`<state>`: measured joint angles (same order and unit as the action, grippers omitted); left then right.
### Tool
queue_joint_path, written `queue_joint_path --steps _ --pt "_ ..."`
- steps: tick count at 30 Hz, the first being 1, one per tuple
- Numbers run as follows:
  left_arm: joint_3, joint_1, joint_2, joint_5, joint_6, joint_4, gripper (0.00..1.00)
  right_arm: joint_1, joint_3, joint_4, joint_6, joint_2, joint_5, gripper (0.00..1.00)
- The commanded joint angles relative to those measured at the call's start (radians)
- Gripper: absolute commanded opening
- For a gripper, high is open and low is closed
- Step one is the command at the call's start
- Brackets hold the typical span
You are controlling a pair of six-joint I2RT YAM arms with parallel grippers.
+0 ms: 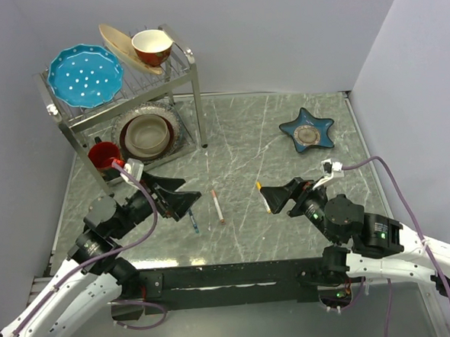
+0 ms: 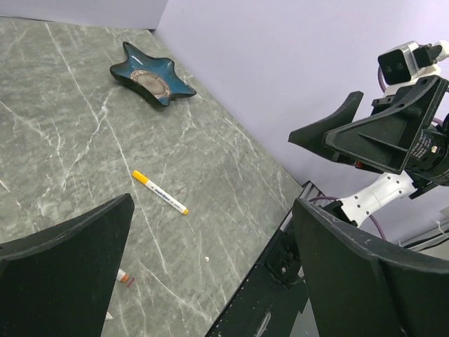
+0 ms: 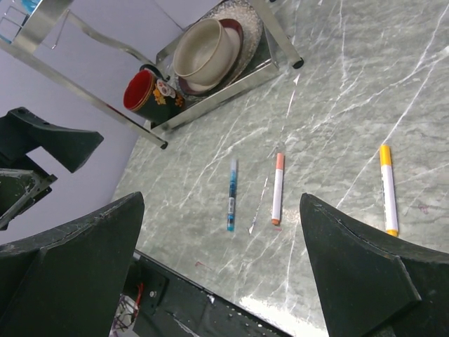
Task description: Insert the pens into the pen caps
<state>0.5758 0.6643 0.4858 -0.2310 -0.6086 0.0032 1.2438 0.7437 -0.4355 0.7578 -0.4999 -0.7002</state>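
Both pincers hang spread wide with nothing between their fingers: the left pincer (image 1: 183,202) is high over the table (image 1: 245,129) near the blue pen (image 3: 231,194), and the right pincer (image 1: 282,197) is just beside the yellow pen (image 3: 387,189). Three pens lie flat on the table, apart from one another: the blue one, the orange pen (image 3: 278,189) between, and the yellow one toward the right arm. Each seems to wear a cap at one end, though from these views I cannot tell whether the caps are pushed fully home, so the scene fits either pens waiting to be capped or pens laid down capped. Should a pen need handling, a good grip would take the barrel across its width near the middle, fingers square to its long axis, so it does not roll or pivot on the smooth stone. The star dish (image 1: 307,130) and the dish rack (image 1: 120,83) stand well away.
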Motion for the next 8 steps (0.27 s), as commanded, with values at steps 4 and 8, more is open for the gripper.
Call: queue_joint_path --steps 4,8 --pt "-0.002 0.001 -0.007 -0.014 0.023 0.040 0.99 0.000 0.022 -0.008 0.011 -0.011 -0.042 1.00" --pt "0.006 0.001 -0.009 -0.008 0.027 0.024 0.99 0.002 0.019 -0.005 0.012 -0.014 -0.042 1.00"
